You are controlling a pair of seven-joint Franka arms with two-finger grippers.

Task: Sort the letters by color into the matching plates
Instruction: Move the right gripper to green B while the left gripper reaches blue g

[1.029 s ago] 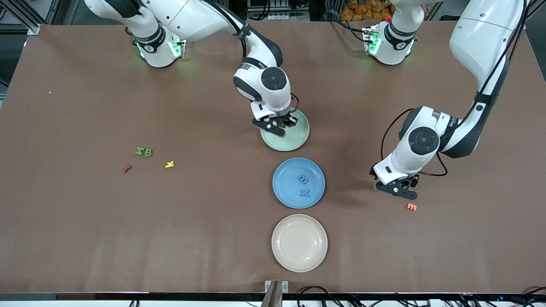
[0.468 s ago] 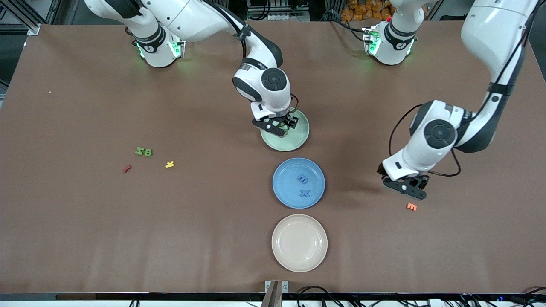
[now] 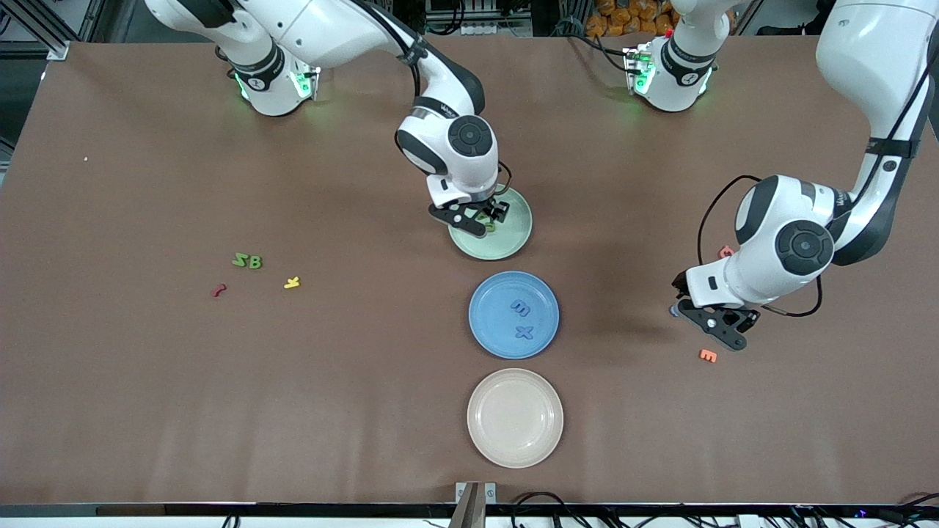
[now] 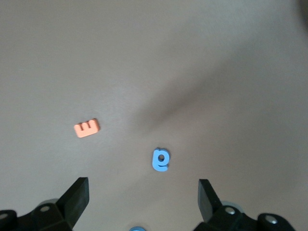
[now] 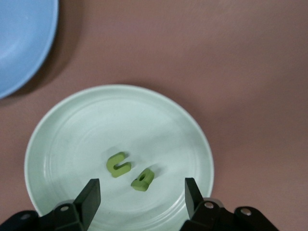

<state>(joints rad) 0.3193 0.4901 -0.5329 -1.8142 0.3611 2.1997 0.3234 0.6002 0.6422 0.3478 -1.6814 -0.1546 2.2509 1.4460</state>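
My right gripper [image 3: 480, 220] [image 5: 141, 192] hangs open just above the pale green plate [image 3: 513, 238] [image 5: 62, 144]. Two green letters [image 5: 118, 165] [image 5: 143, 179] lie in that plate, free of the fingers. The blue plate [image 3: 488, 330] holds two blue letters [image 3: 520, 307] [image 3: 524, 332]. Two more green letters [image 3: 240, 259] [image 3: 254, 262] lie toward the right arm's end of the table. My left gripper [image 3: 722, 331] [image 4: 143, 192] is open over bare table. A blue letter [image 4: 161, 160] lies just ahead of it, and another blue piece [image 4: 137, 228] shows between its fingers.
An orange E [image 3: 708, 355] [image 4: 87, 128] lies beside the left gripper. A beige plate [image 3: 515, 455] sits nearest the front camera. Red [image 3: 218, 290] and yellow [image 3: 292, 282] letters lie near the loose green ones. A reddish letter [image 3: 725, 251] peeks out by the left arm.
The right gripper has opened and let a green letter drop into the green plate. The left arm has swung toward its own end of the table, still open.
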